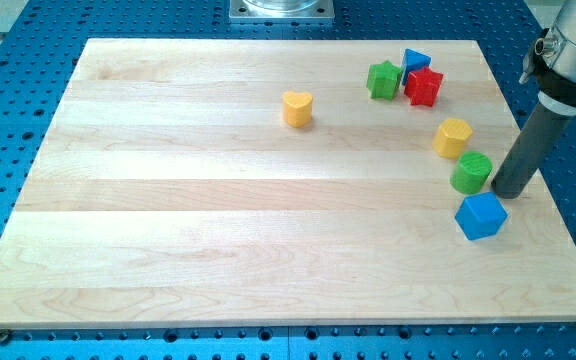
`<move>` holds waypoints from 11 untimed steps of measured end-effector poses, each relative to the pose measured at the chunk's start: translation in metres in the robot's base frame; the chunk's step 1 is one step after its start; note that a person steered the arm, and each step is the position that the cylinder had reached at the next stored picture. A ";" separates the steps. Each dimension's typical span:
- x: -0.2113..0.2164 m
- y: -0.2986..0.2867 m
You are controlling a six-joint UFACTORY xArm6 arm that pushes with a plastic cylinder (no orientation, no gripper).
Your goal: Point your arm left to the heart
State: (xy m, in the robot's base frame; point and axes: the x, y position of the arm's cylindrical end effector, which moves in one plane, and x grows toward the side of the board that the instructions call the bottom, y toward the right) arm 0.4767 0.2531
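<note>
Yellow heart [297, 108] sits alone, upper middle of the board [168, 220]. Well to its right, 3 blocks cluster: green star [384, 80], blue triangle [416, 61], red star [424, 87]. Below them: yellow hexagon [453, 137], green cylinder [471, 172], blue cube [481, 215]. My tip [508, 192] is a plain rod with nothing to open or close, just right of the green cylinder, above the cube, far right of the heart.
</note>
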 end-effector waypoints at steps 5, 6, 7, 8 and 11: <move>0.041 0.039; 0.111 -0.014; 0.101 -0.173; 0.006 -0.294; -0.116 -0.180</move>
